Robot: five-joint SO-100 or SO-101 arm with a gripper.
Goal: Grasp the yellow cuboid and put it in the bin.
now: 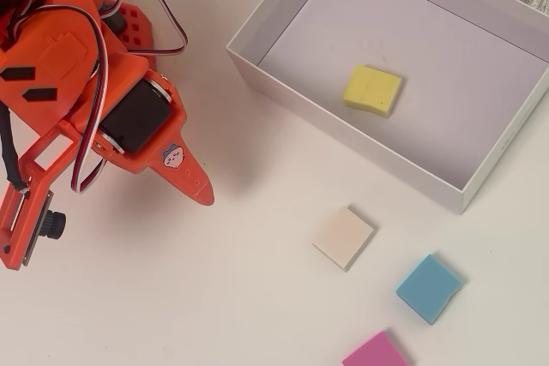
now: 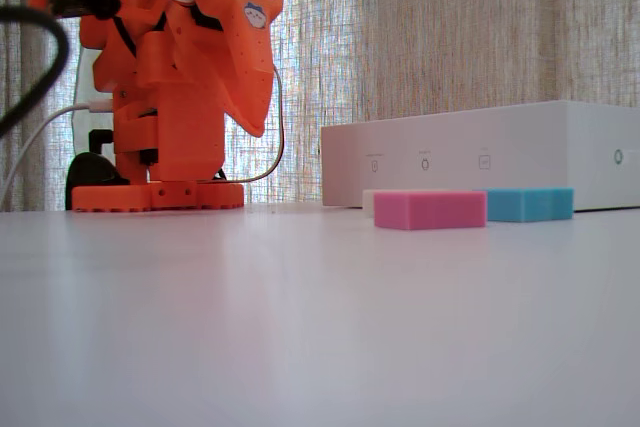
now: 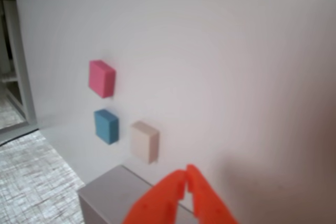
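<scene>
The yellow cuboid (image 1: 372, 90) lies flat on the floor of the bin (image 1: 360, 147), slightly left of its middle in the overhead view. The bin's white wall (image 2: 480, 162) hides it in the fixed view. In the wrist view only a corner of the bin (image 3: 110, 192) shows. My orange gripper (image 1: 202, 190) hangs over the table well to the left of the bin, far from the cuboid. Its fingers meet at the tips (image 3: 185, 174) and hold nothing. In the fixed view the gripper (image 2: 255, 127) points down, raised off the table.
Three flat blocks lie on the white table in front of the bin: cream (image 1: 343, 237), blue (image 1: 429, 288) and pink (image 1: 376, 353). The arm's base (image 2: 155, 195) stands at the far left. A curtain hangs behind the table.
</scene>
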